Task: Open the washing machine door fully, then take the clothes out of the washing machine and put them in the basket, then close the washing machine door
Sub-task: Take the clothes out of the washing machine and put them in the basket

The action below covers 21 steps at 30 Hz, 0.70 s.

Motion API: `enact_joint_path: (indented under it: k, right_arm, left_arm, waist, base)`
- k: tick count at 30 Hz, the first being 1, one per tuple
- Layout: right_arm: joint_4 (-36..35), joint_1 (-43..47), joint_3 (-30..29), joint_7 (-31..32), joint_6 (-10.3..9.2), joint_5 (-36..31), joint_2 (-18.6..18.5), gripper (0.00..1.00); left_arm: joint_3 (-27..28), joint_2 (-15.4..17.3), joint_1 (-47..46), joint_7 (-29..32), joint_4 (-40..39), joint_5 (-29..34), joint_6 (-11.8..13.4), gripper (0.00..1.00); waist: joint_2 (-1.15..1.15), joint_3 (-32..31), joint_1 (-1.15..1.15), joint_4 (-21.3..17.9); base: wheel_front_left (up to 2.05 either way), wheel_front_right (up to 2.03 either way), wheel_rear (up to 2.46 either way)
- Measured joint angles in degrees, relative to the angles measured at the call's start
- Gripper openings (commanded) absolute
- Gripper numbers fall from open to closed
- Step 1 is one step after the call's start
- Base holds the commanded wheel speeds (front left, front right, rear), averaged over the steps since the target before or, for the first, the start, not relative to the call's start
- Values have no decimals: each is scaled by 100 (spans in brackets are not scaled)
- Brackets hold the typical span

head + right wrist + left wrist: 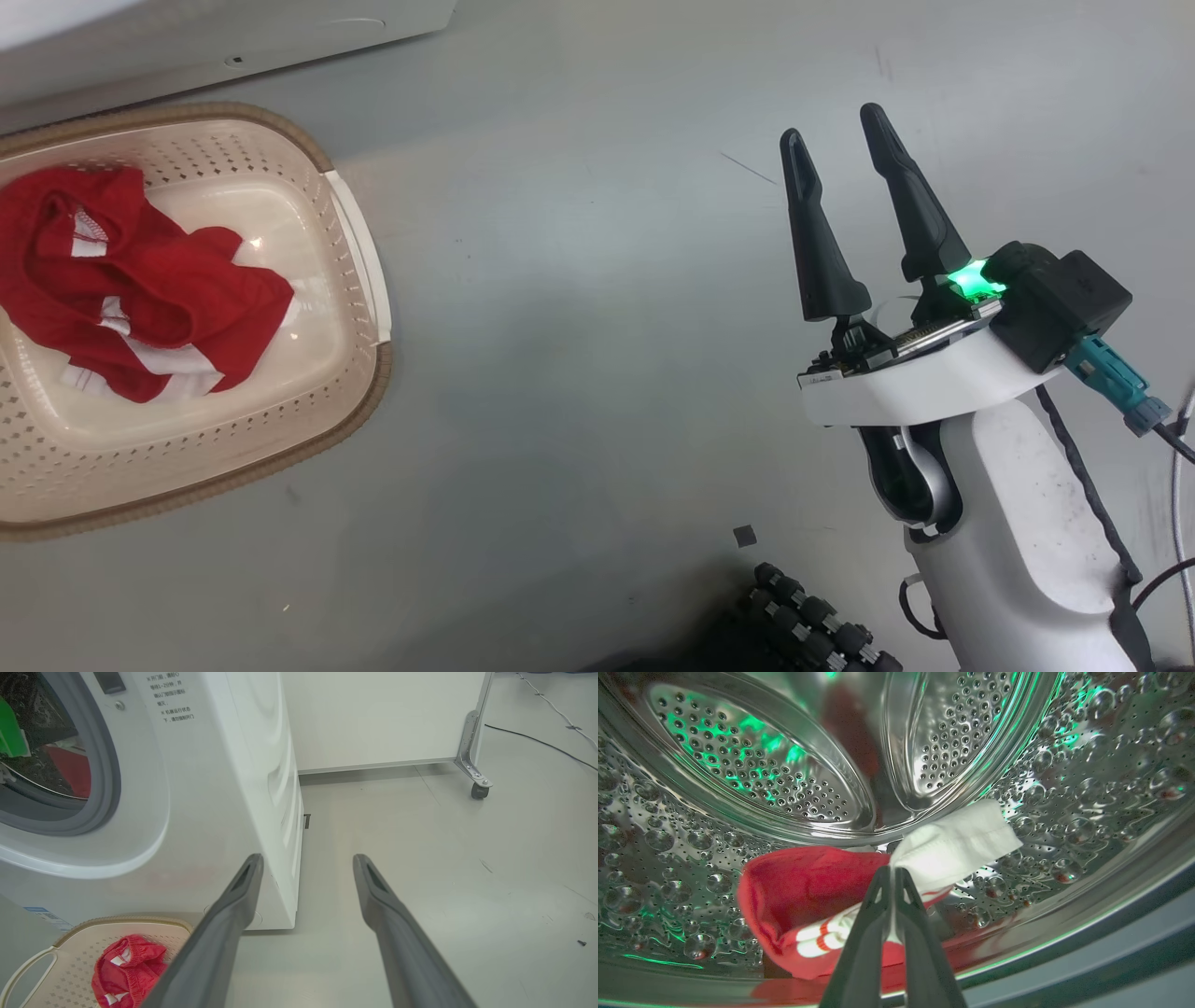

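Clothes (798, 886), red with a white part and white stripes, lie at the bottom of the steel drum (761, 774) of the washing machine (210, 788). The left gripper (893, 871) reaches into the drum, its two dark fingers clenched together on the fabric where red meets white. A second red garment (140, 280) lies crumpled in the basket (378, 373), which stands on the grey floor (579, 373) close to the machine's front. Well to the right of the basket, the right gripper (834, 131) hangs over the floor, fingers spread apart, holding nothing.
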Motion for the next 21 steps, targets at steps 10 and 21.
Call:
enact_joint_path:
  k: [10,21]
  right_arm:
    - [136,25,-115,0,19,-307,-4,100]
    - [336,247,-249,0,65,-664,-9,100]
  left_arm:
    - [168,-422,899,-1287,-390,-298,100,0]
    - [196,-1018,2045,-2498,-900,-500,199,0]
  waist:
    - [0,-337,0,227]
    - [0,-858,0,559]
  base:
    - [0,0,0]
    - [0,0,0]
